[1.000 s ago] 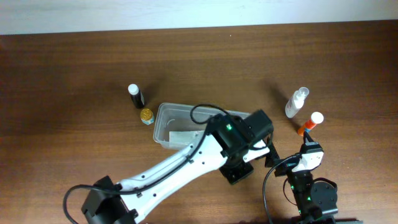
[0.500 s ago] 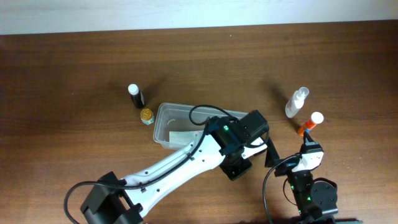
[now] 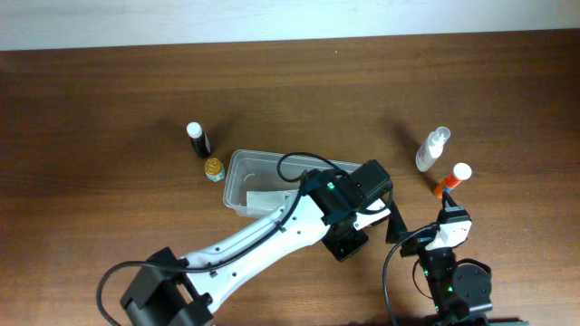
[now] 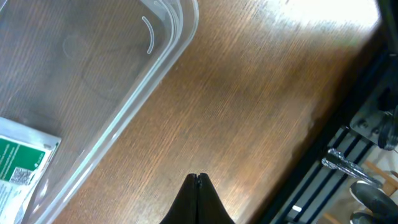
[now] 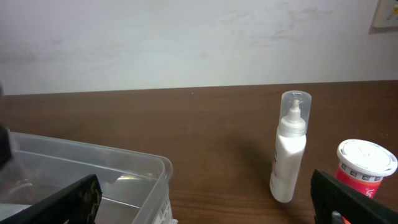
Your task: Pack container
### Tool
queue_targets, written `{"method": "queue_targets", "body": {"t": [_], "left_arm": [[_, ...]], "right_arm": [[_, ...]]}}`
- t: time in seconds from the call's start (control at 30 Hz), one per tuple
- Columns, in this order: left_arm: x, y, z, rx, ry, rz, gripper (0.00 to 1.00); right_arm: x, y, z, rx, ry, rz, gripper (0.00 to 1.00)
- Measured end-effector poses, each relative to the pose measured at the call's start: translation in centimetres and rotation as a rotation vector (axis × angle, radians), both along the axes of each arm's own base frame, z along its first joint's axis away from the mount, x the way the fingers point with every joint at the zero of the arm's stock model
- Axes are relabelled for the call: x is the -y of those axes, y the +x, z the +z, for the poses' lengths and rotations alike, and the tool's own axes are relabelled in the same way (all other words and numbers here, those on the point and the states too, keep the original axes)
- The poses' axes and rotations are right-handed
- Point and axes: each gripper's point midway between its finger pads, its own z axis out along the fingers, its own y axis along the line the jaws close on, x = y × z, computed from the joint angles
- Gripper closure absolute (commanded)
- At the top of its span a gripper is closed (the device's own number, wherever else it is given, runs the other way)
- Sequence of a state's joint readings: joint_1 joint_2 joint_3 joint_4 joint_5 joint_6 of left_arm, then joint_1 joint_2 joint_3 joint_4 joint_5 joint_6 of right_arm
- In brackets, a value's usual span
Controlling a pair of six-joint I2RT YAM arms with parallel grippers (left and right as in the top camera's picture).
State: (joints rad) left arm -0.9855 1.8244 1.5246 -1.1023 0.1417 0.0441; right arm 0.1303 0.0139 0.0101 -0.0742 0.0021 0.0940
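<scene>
The container (image 3: 243, 170) is a clear plastic tub at the table's middle; my left arm covers its right part. It holds a white packet with green print (image 3: 267, 197), also in the left wrist view (image 4: 22, 165). My left gripper (image 3: 346, 243) is shut and empty, over bare wood just past the container's rim (image 4: 149, 74); its closed tips (image 4: 198, 179) show in the left wrist view. My right gripper (image 3: 422, 224) is open and empty, low at the front right, its fingers at the sides of the right wrist view (image 5: 205, 199). The container's corner (image 5: 124, 165) lies ahead of it on the left.
A white spray bottle (image 3: 432, 149) (image 5: 289, 149) and an orange bottle with a white cap (image 3: 451, 181) (image 5: 365, 165) stand at the right. A black bottle (image 3: 197, 139) and a small gold-capped jar (image 3: 214, 168) stand left of the container. The table's edge (image 4: 311, 130) is close.
My left wrist has shifted slightly forward and down, staying shut. The right arm and the bottles have not moved.
</scene>
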Motion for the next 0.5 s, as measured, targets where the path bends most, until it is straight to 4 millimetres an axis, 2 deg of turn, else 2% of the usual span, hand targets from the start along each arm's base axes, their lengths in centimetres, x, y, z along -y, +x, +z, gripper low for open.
{"method": "queue_targets", "body": {"t": [0.17, 0.4, 0.5], "left_arm": [[0.3, 0.2, -0.9, -0.002, 0.003, 0.000, 1.00], [0.5, 0.4, -3.3, -0.028, 0.043, 0.000, 1.00], [0.4, 0.4, -3.5, -0.028, 0.050, 0.003, 1.00]], "right_arm": [[0.0, 0.0, 0.0, 0.000, -0.001, 0.000, 0.02], [0.1, 0.0, 0.0, 0.001, -0.004, -0.004, 0.02], [0.1, 0.0, 0.0, 0.001, -0.005, -0.005, 0.02]]}}
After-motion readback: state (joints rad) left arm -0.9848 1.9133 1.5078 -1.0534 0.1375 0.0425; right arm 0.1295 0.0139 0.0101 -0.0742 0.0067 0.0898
